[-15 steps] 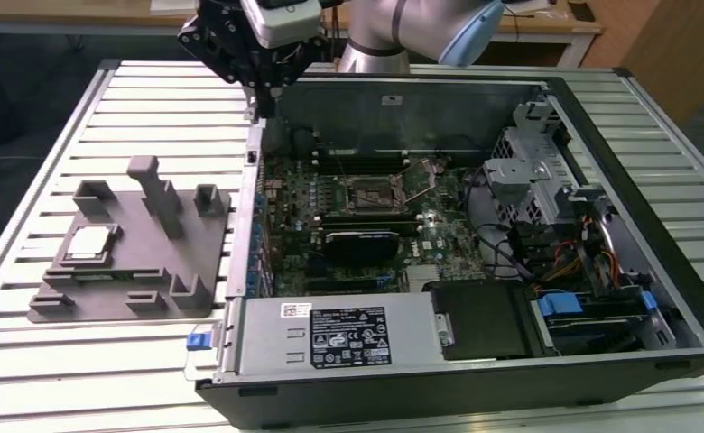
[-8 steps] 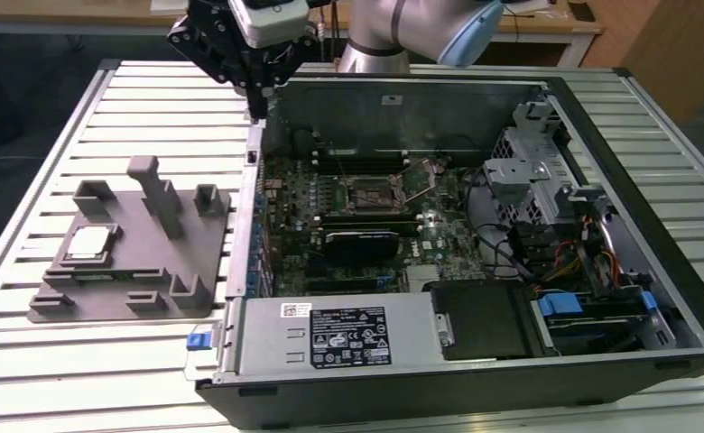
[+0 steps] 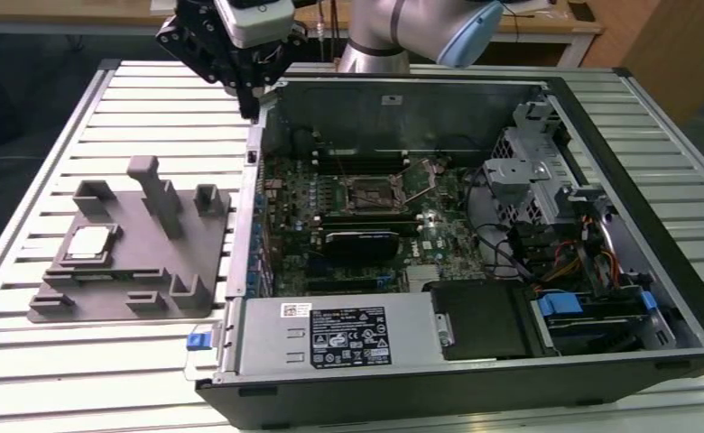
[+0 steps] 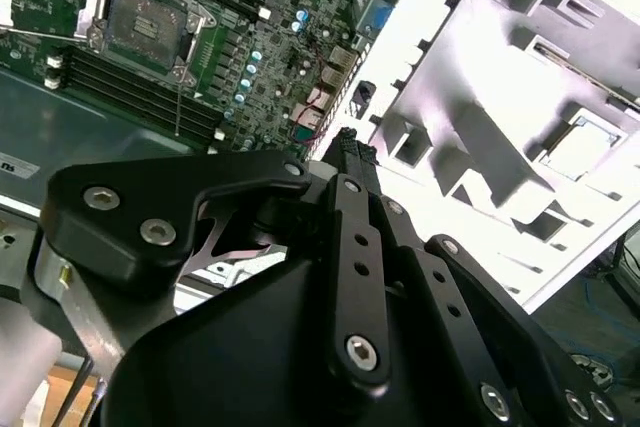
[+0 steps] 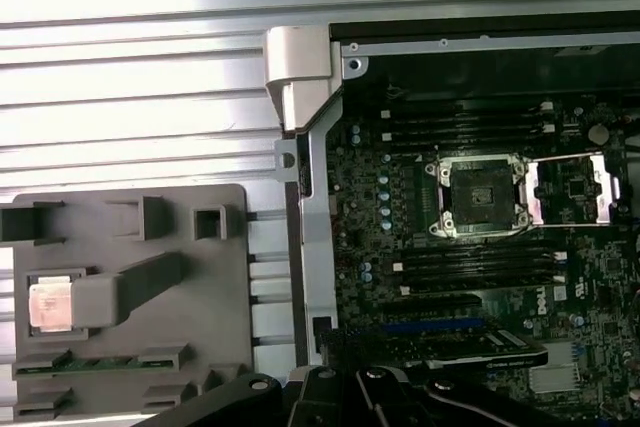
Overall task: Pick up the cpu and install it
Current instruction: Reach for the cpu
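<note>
so the cpu point(image 3: 89, 244) sits flat, shiny lid up, in a pocket of the grey holder block point(image 3: 129, 271), on the exterior view's left of the open computer case point(image 3: 449, 104). the gripper point(image 3: 251, 106) hangs over the case wall, well apart from the chip, and looks pinched closed on nothing. the socket point(image 3: 370, 191) looks open and bare. i'd guess the chip is light, stiff, slick on top and delicate underneath, so grab it by two opposite edges

Bright even light, fixture point(image 4: 500, 147) washed out
</note>
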`<state>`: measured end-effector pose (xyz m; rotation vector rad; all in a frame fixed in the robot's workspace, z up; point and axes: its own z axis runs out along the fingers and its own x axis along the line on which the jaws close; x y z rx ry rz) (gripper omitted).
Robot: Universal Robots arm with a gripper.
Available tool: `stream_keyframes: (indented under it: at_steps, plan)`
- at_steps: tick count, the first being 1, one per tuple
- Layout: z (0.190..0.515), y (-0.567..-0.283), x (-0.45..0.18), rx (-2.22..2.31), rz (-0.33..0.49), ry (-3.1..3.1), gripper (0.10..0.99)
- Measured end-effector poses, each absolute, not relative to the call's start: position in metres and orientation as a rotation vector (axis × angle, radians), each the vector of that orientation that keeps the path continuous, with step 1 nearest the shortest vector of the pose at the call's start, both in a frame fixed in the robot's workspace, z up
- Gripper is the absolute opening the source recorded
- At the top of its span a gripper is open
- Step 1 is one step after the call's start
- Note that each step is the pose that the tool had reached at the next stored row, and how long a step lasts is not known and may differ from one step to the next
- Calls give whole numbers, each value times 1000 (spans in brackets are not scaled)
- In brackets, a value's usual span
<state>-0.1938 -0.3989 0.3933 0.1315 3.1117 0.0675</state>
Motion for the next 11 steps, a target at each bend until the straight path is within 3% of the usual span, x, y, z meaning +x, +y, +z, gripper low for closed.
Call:
stream_keyframes:
  at_steps: [11]
  plan:
    - [393, -399, -228, 132, 68, 3112, 106]
